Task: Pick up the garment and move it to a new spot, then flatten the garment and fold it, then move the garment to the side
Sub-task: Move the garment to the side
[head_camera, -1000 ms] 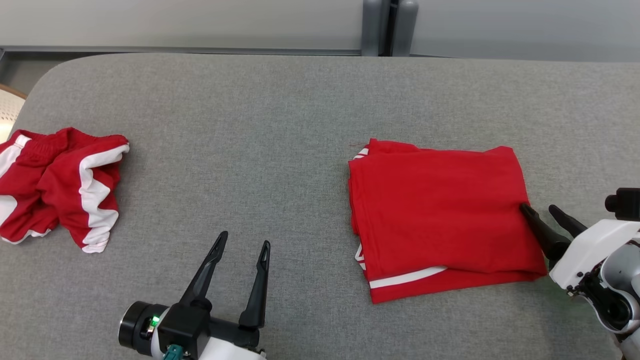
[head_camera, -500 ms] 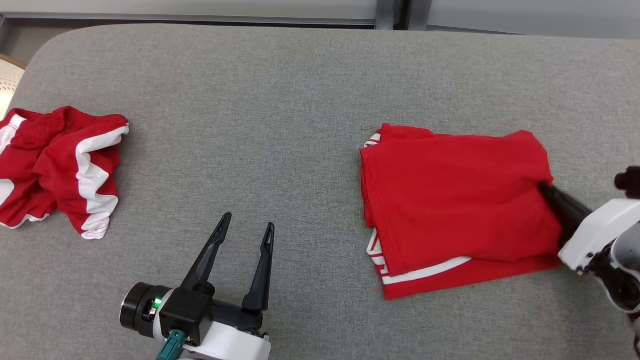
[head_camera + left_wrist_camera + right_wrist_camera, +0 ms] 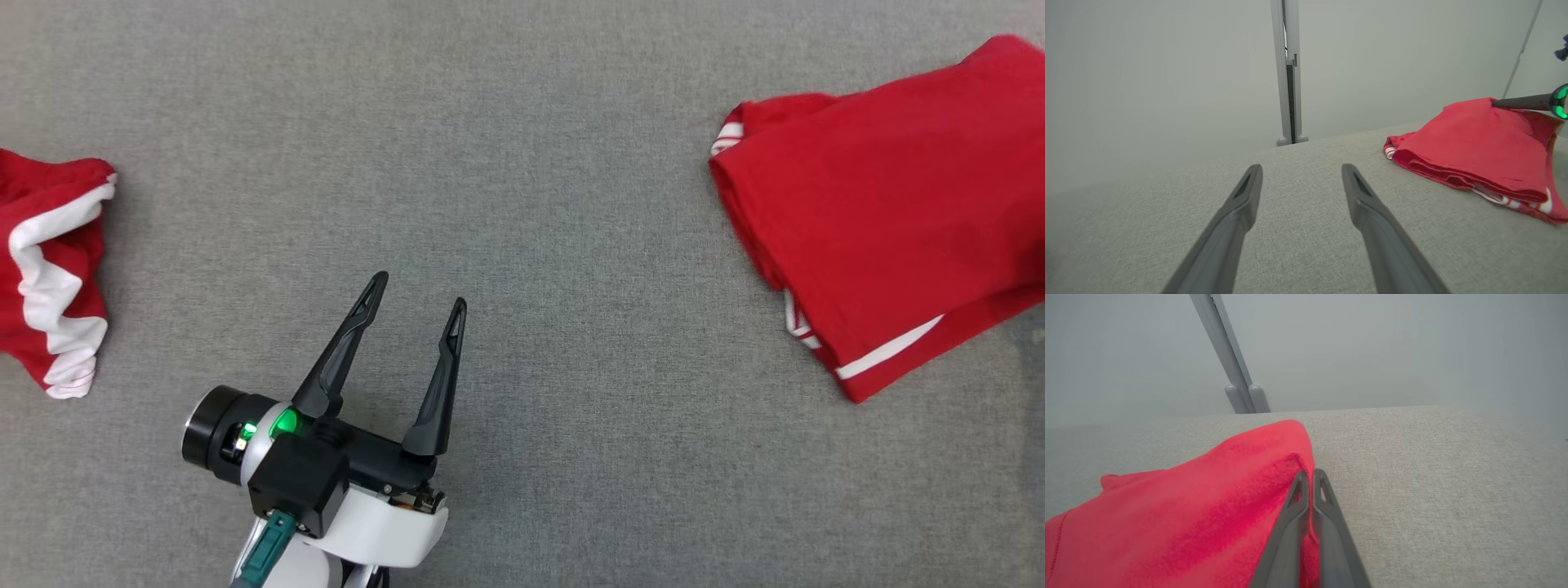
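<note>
As garment lies folded, my R gripper pinches its edge; L gripper wide, empty; side-move under way.

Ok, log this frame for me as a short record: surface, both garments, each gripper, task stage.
surface: grey fabric-covered table
folded garment: red with white stripes, on the robot's right, gripped edge raised off the table
crumpled garment: red and white, far left, lying free
left gripper: open, above bare table, holding nothing
right gripper: shut on the folded garment's edge
stage: folding done; garment gripped for the move to the side
</note>
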`<state>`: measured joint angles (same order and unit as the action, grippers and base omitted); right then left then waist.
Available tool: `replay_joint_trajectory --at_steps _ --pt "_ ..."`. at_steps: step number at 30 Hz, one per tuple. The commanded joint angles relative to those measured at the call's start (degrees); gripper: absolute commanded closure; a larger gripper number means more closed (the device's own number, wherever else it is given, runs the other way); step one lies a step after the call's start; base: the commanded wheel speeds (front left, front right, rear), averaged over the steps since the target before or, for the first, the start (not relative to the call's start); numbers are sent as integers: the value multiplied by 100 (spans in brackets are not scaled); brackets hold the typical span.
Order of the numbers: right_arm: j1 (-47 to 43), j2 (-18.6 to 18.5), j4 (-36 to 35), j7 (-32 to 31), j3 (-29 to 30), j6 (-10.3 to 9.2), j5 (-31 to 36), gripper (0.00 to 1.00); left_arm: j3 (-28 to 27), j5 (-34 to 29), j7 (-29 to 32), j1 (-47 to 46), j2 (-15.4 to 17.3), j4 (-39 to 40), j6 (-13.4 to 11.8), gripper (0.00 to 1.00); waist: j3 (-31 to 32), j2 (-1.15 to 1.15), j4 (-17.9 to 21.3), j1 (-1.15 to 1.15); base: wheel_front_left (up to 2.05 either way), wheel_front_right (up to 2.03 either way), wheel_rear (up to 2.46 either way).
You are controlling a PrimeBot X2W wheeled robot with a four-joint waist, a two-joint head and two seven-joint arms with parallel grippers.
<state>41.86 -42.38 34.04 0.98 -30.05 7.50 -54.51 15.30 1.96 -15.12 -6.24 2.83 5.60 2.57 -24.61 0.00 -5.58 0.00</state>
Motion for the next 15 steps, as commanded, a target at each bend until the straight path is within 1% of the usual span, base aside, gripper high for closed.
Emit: replay_joint_trajectory --at_steps 1,7,15 --pt "95 -34 15 52 46 -3 20 100 -30 -35 -1 -93 31 46 38 0 -217 0 133 0 0 0 0" --pt "396 -386 226 232 402 -3 105 100 47 -203 -1 -341 116 297 138 0 -596 0 335 0 0 0 0" --pt "393 -816 506 446 874 -3 264 100 120 -292 -2 -520 280 549 134 0 -895 0 579 0 0 0 0"
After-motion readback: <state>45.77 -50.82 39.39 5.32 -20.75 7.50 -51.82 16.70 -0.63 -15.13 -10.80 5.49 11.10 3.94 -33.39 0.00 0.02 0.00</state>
